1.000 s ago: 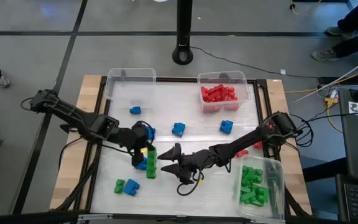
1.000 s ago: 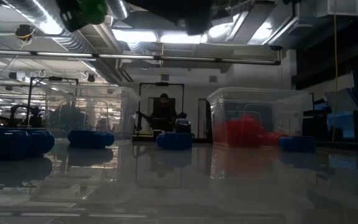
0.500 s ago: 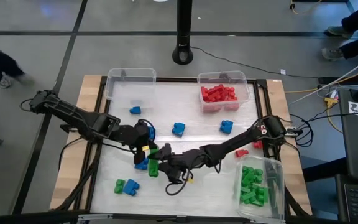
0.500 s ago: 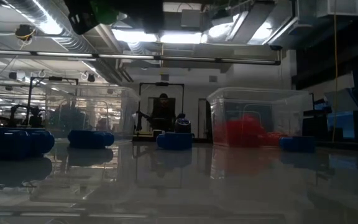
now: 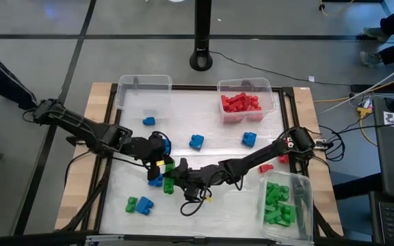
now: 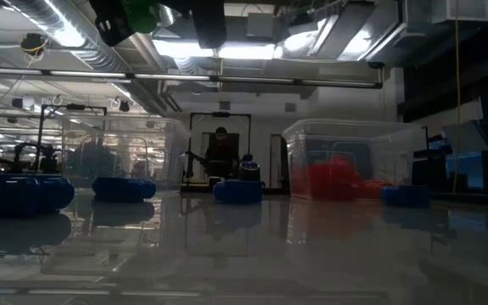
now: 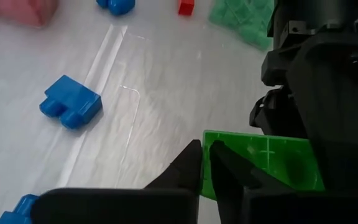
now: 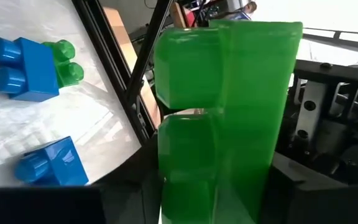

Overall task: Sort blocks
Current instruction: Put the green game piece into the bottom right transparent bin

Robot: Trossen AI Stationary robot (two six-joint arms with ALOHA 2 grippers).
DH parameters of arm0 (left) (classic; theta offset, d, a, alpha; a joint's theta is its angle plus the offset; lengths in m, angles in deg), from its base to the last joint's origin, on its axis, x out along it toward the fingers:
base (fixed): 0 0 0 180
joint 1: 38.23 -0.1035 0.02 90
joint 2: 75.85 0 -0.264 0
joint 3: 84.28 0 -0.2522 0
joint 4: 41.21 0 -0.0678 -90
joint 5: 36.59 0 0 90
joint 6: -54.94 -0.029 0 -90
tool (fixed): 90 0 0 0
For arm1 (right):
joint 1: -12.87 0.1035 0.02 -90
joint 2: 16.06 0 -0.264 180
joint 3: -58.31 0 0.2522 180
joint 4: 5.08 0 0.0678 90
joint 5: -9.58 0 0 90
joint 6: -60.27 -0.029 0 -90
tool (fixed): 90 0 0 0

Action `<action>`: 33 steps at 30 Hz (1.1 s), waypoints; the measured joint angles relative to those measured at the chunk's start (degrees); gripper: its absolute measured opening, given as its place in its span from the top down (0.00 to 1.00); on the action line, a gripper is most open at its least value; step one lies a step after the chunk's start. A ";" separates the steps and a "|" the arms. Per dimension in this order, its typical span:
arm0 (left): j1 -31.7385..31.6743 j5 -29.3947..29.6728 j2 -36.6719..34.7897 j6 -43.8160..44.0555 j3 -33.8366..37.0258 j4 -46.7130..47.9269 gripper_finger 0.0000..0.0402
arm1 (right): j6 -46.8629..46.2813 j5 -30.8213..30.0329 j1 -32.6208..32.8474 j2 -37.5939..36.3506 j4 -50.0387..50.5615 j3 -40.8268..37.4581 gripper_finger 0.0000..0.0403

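A green block (image 5: 168, 166) hangs above the table's middle, between both grippers. My left gripper (image 5: 161, 162) is shut on it from the table's left, and my right gripper (image 5: 180, 179) reaches in from the right and is closed around it. In the right wrist view the green block (image 8: 229, 118) fills the picture. In the low view the green block (image 6: 138, 13) shows high above the tabletop. A blue block (image 5: 156, 181) lies on the table just below the grippers. My left gripper pinches a thin edge of the green block (image 7: 211, 163) between its two fingers, coming slanting down from the table's left. The block is lifted clear of the table. My right gripper has its fingers on either side of the block's lower part (image 8: 185, 199), coming nearly level from the table's right. The block hides the contact itself.
Clear bins stand at the far left (image 5: 144, 89), far right with red blocks (image 5: 245, 101), and near right with green blocks (image 5: 282, 201). Loose blue blocks (image 5: 196, 141) (image 5: 250, 139) (image 5: 148, 121), a green and blue pair (image 5: 139, 204) and a red block (image 5: 266, 167) lie about.
My right gripper has moved toward the table's left, up to the green block in my left gripper, and its wide-open fingers have closed around that block. The block has stayed lifted in place.
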 joint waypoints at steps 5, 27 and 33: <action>-0.08 0.07 -0.10 -0.63 0.00 -1.63 0.82 | -0.14 -0.34 0.18 -0.01 -0.07 0.00 0.57; 6.23 14.51 -9.21 -3.43 -0.07 10.96 0.61 | -42.14 -23.71 16.90 -25.41 55.80 0.00 0.57; 8.08 15.26 -6.19 -4.04 -0.04 11.18 0.61 | -73.14 -18.38 21.69 -33.50 79.14 0.00 0.57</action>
